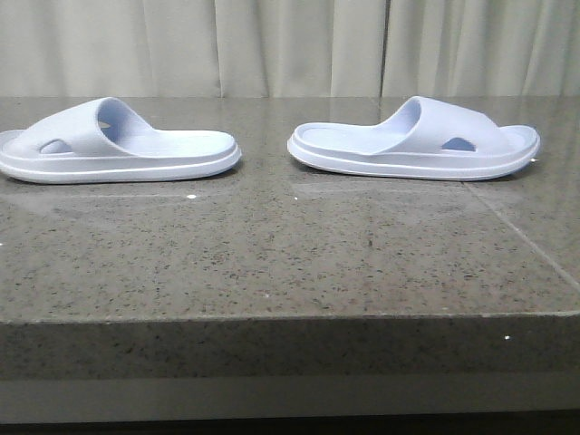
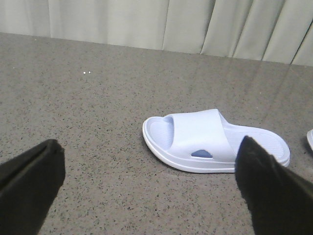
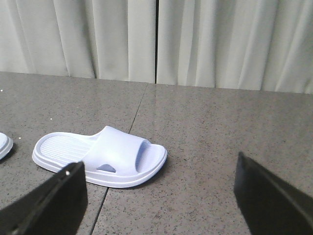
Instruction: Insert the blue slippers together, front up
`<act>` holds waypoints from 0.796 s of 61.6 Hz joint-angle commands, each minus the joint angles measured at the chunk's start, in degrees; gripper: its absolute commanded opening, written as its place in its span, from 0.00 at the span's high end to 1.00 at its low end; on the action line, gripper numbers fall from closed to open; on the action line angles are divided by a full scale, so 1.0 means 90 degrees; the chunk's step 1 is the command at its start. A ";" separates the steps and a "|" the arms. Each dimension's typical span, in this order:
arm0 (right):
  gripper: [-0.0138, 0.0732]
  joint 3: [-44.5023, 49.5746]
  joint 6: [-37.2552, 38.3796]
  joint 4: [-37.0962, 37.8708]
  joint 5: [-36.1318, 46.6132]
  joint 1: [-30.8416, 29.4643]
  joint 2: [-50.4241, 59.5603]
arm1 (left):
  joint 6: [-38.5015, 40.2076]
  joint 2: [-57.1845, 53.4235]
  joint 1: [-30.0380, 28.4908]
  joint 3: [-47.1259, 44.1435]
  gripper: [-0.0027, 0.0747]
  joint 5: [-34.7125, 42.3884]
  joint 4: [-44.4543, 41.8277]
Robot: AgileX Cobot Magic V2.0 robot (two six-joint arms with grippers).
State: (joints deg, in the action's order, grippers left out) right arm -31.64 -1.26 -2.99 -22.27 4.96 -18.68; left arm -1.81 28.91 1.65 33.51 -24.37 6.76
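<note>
Two pale blue slippers lie flat, soles down, on the grey speckled table, heels toward each other. The left slipper [image 1: 118,145] is at the far left and the right slipper [image 1: 417,140] at the far right, with a gap between them. Neither arm shows in the front view. In the left wrist view my left gripper [image 2: 151,193] is open and empty, and the left slipper [image 2: 210,139] lies beyond its fingers, apart from them. In the right wrist view my right gripper [image 3: 159,200] is open and empty, short of the right slipper [image 3: 105,154].
The table's front edge [image 1: 290,317] runs across the near side. A pale curtain [image 1: 290,45] hangs behind the table. A seam in the stone [image 3: 122,147] passes under the right slipper. The other slipper's edge [image 3: 4,145] shows at the frame border.
</note>
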 commanded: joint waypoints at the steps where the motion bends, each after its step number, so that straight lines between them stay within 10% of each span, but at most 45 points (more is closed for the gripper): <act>1: 0.11 -0.0215 -0.0019 0.0071 0.0565 -0.0016 -0.0109 | 0.0042 0.0519 0.0019 0.0485 0.07 0.0404 0.0095; 29: 0.11 -0.0215 -0.0019 0.0071 0.0517 -0.0016 -0.0109 | -0.0078 0.4326 -0.0355 0.3431 0.07 -0.1025 0.0508; 49: 0.11 -0.0215 -0.0019 0.0071 0.0375 -0.0016 -0.0109 | -0.2950 0.6398 -0.2206 0.4782 0.07 -0.3654 0.4326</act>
State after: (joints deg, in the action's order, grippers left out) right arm -31.64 -1.26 -2.99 -22.64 4.96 -18.71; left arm -22.91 85.01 -15.54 72.80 -52.57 37.14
